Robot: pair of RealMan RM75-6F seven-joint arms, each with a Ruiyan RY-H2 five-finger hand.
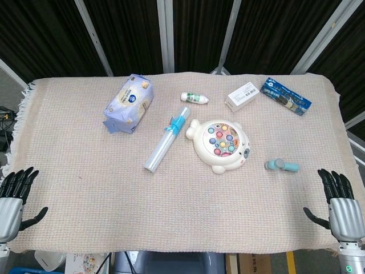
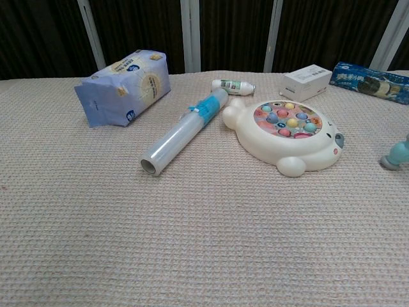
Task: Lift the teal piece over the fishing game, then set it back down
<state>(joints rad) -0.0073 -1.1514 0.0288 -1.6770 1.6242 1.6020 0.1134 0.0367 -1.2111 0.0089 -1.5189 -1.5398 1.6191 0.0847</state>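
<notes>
Dark curtains with pale poles are seen behind a table covered by a beige woven cloth. At the near right edge the right hand is held level, pointing forward, fingers spread, nothing in it. At the near left edge the left hand is likewise held level, pointing forward, with fingers apart and nothing held. Neither hand is seen in the chest view.

Nearest the right hand, the teal piece is found lying on the cloth, just right of the fishing game and apart from it. A clear roll with a blue band lies left of the game, angled. Further left a blue-and-white packet is noted. Along the far side a small white bottle, a white box and a blue packet are recorded.
</notes>
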